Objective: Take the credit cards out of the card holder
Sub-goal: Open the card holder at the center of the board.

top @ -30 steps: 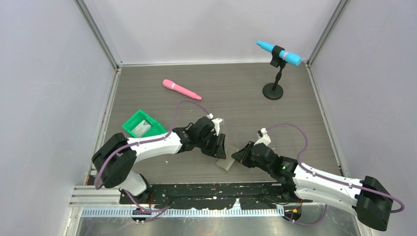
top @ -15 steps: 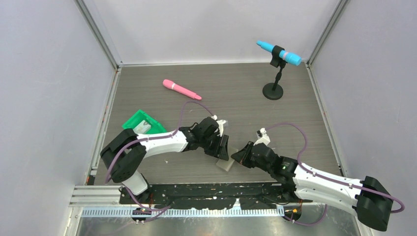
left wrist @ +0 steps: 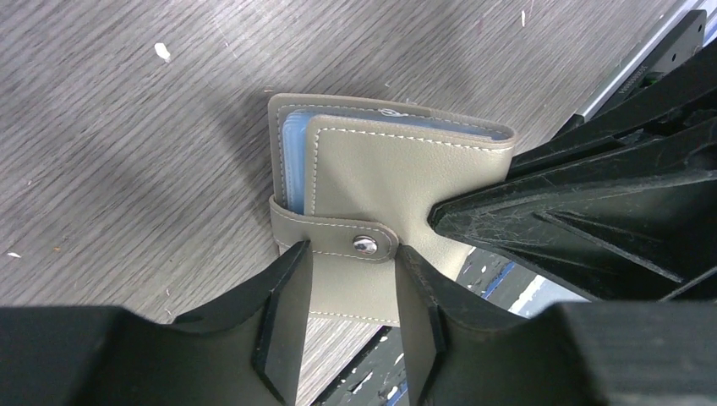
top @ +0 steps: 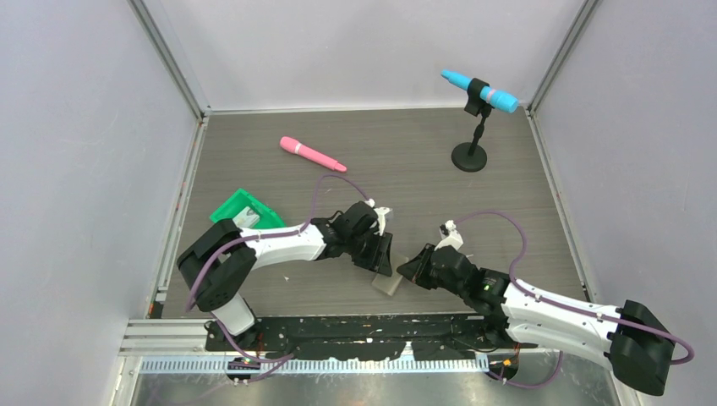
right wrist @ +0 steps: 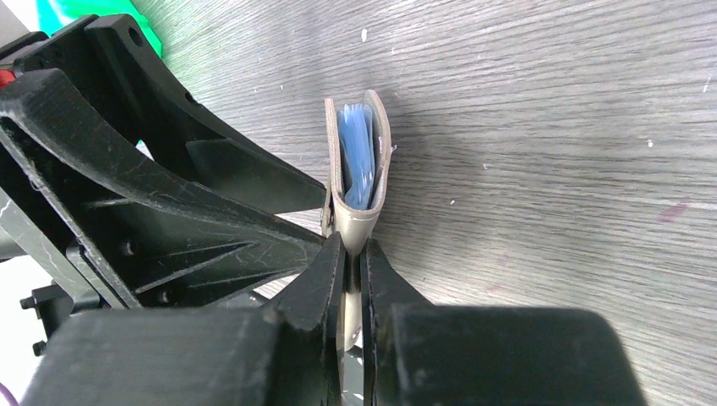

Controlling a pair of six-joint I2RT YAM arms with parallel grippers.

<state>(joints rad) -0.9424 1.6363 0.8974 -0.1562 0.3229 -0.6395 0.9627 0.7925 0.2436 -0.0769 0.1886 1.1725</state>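
Observation:
The grey card holder [left wrist: 380, 186] is snapped shut, its pale blue pockets [right wrist: 357, 152] showing at the open edge. It is held on edge at the table's front edge [top: 389, 283]. My right gripper [right wrist: 353, 254] is shut on its spine edge; it is right of the holder in the top view [top: 412, 269]. My left gripper [left wrist: 351, 254] is open, its fingers either side of the snap strap [left wrist: 338, 241]; the top view shows it at the holder's left [top: 378, 254]. No cards show in the holder. One pale card [top: 245, 219] lies in the green tray [top: 224, 211].
A pink microphone [top: 311, 154] lies at the back left. A black stand [top: 470, 152] holding a blue microphone [top: 478, 90] is at the back right. The black mounting rail [top: 363, 326] runs along the near edge.
My left gripper has shifted a little right and nearer, closing in on the holder. The right gripper and the holder have stayed in place.

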